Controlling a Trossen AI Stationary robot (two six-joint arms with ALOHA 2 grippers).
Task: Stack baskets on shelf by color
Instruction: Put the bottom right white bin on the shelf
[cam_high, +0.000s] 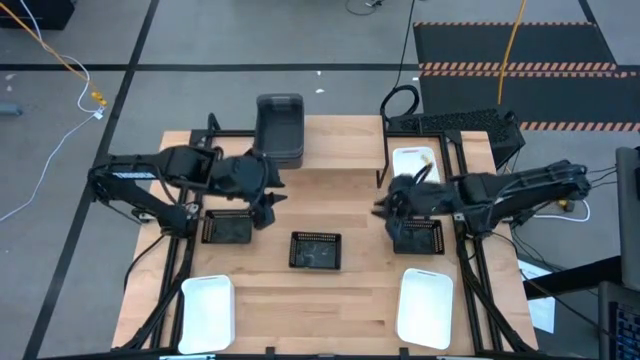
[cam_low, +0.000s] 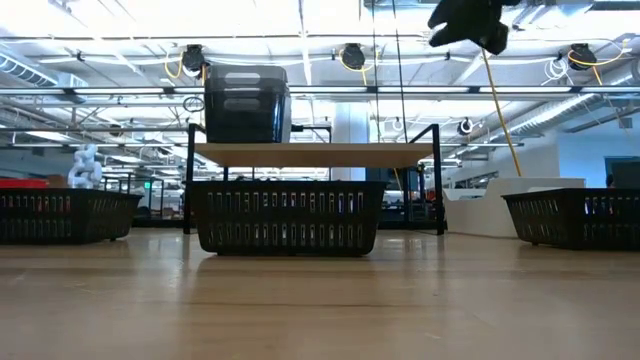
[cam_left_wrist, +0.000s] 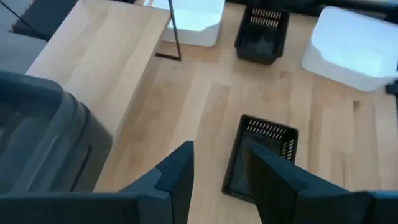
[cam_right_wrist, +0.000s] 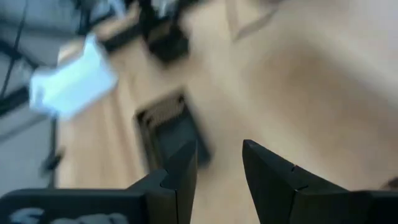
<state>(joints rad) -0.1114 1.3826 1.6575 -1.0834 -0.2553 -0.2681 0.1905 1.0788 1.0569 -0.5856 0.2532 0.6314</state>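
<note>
Grey basket stack (cam_high: 280, 128) occupies the shelf (cam_high: 340, 150) upper left; white and mesh baskets remain on desk (cam_high: 320, 290). Both pincers open, empty.

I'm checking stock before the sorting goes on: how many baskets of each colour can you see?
White plastic rectangular baskets: 3
Black mesh shallow trays: 3
Dark grey plastic bin on the light wooden shelf: 1 visible; cannot tell if others are nested inside it
Total: 7 visible
</note>
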